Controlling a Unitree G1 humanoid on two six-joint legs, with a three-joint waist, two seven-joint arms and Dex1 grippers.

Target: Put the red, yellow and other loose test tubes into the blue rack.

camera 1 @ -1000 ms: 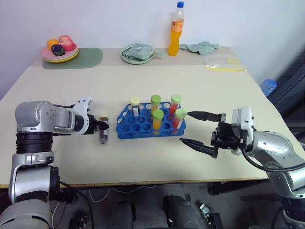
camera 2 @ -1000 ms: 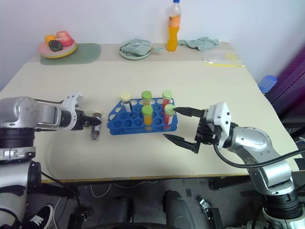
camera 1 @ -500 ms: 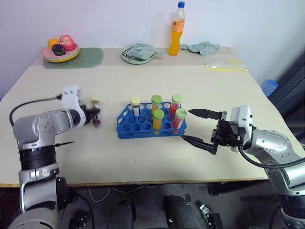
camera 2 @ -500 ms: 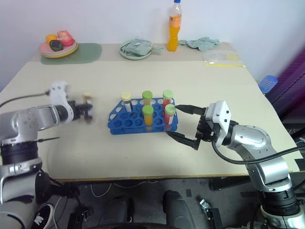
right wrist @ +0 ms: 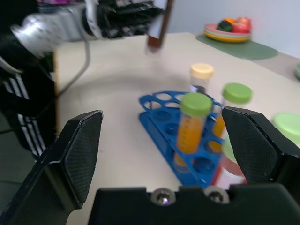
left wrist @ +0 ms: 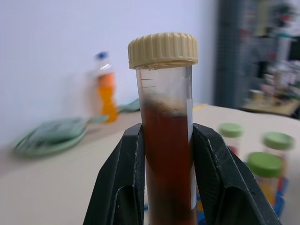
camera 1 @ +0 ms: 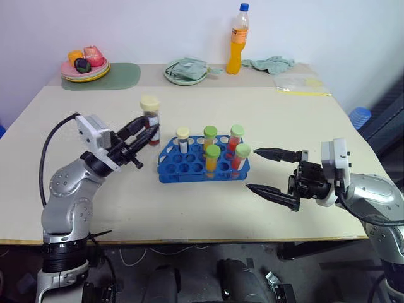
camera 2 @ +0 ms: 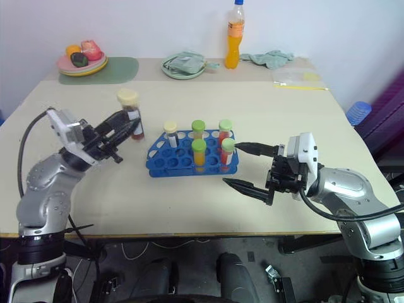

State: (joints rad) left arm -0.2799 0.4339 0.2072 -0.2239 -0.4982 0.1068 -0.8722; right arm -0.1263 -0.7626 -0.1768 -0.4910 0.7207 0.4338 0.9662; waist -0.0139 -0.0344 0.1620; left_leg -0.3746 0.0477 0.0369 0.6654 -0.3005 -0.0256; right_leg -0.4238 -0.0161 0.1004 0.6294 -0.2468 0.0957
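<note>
Left end effector [camera 1: 146, 130] lifted brown tube [camera 1: 151, 120] off table, gripping it upright; right [camera 1: 264, 170] unmoved, agape.

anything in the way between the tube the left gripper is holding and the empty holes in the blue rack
Nothing visible. The left gripper holds the brown tube upright above bare table, left of the blue rack. The rack's near and left holes are empty; the five standing tubes sit further right.

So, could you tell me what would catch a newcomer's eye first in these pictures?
Probably the test tube of dark red-brown liquid with a cream cap, held upright above the table in the shut jaws of the left gripper, just left of the blue rack. Next, the rack's five capped tubes at mid-table, and the right gripper beside it with jaws wide open. At the far edge stands an orange drink bottle.
</note>
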